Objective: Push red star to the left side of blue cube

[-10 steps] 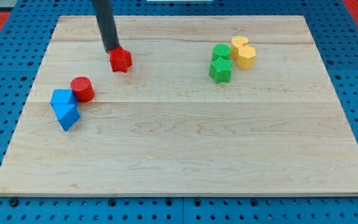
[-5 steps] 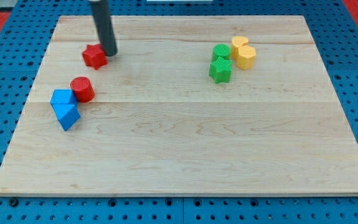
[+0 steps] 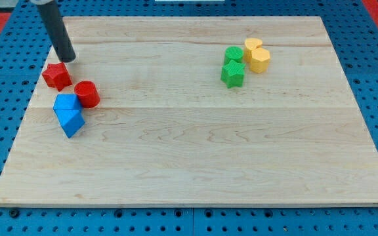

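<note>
With no pincer to report, my tip (image 3: pixel 69 59) sits just behind the red star (image 3: pixel 56 76); pushing nearer risks jamming it onto the blue cube (image 3: pixel 65 103), not left of it.

Single high, oblique view over whole wooden board (image 3: pixel 195 164)

Dark rod leaning toward the view's top-left, my tip (image 3: pixel 67 59) down — seemingly touching the board

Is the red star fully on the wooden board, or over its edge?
Fully on. The red star sits inside the wooden board's left edge, with bare wood on every side.
</note>
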Robot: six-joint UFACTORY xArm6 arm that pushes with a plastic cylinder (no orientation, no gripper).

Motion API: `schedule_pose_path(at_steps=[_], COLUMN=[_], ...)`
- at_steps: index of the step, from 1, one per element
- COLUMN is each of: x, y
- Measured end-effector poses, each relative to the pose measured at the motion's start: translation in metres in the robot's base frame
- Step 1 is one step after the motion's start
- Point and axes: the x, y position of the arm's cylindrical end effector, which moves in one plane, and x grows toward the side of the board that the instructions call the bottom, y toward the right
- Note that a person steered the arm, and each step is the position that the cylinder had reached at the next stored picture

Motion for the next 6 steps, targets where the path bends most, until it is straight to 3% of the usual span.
schedule_pose_path(at_steps=[2, 3, 4, 5, 6], x=[0.066, 0.026, 0.021, 0.064, 0.076], y=[0.01, 0.009, -0.065, -0.05, -0.026])
